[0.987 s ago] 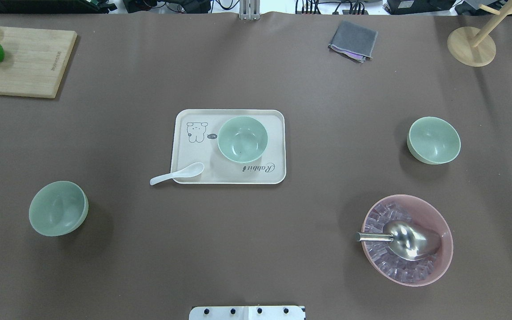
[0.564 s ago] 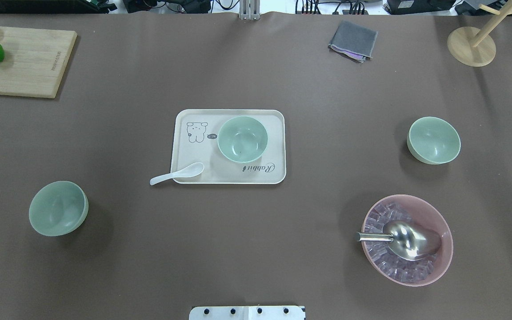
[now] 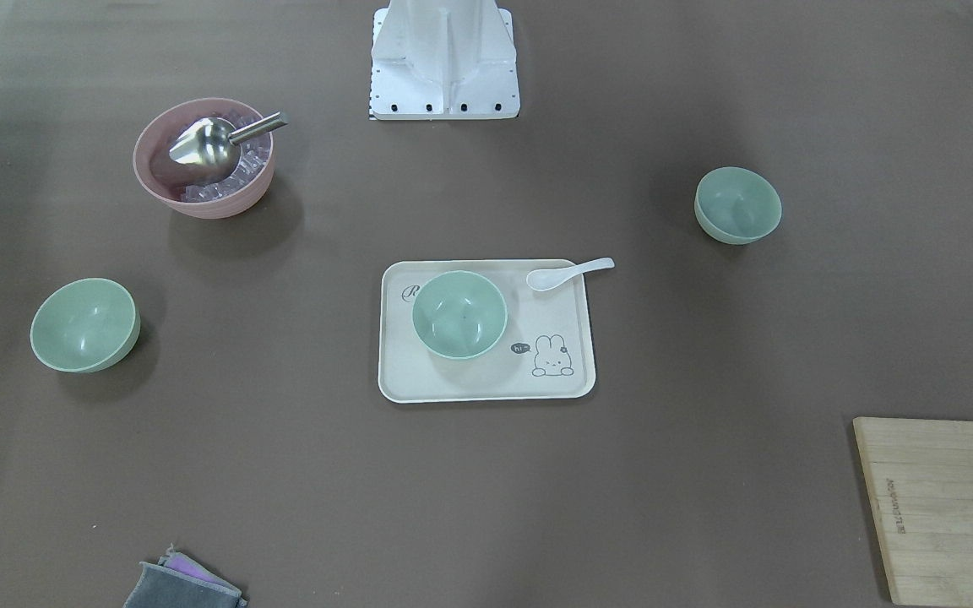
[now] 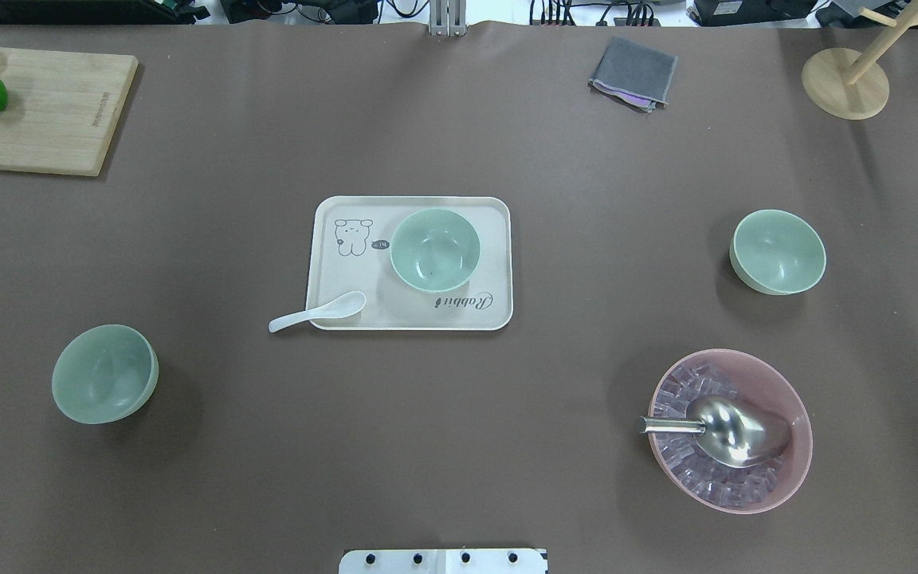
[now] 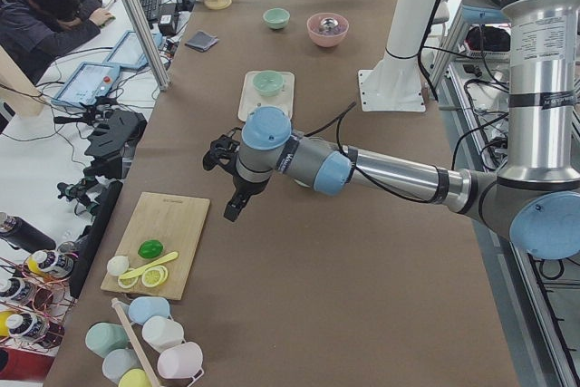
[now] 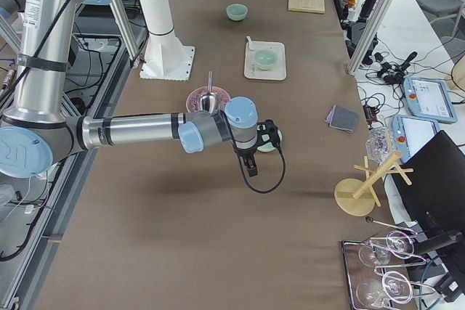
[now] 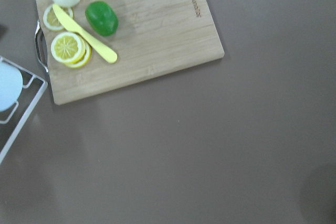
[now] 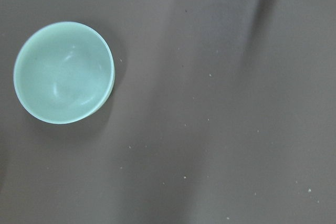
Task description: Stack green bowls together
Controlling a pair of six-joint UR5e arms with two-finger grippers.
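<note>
Three pale green bowls stand apart on the brown table. One bowl (image 4: 435, 249) sits on a cream tray (image 4: 333, 275) at the middle. One bowl (image 4: 778, 251) is at the right, and also shows in the right wrist view (image 8: 64, 72). One bowl (image 4: 104, 373) is at the near left. Neither gripper shows in the overhead or front views. The left gripper (image 5: 232, 212) shows only in the exterior left view, above the table near the cutting board. The right gripper (image 6: 251, 169) shows in the exterior right view, above the right bowl, and at the top edge of the exterior left view. I cannot tell whether either is open or shut.
A pink bowl (image 4: 778, 470) with ice cubes and a metal scoop (image 4: 726, 429) stands at the near right. A white spoon (image 4: 317, 312) lies across the tray's edge. A cutting board (image 4: 52, 112) with lemon and lime, a grey cloth (image 4: 634, 73) and a wooden stand (image 4: 845, 84) are at the far side.
</note>
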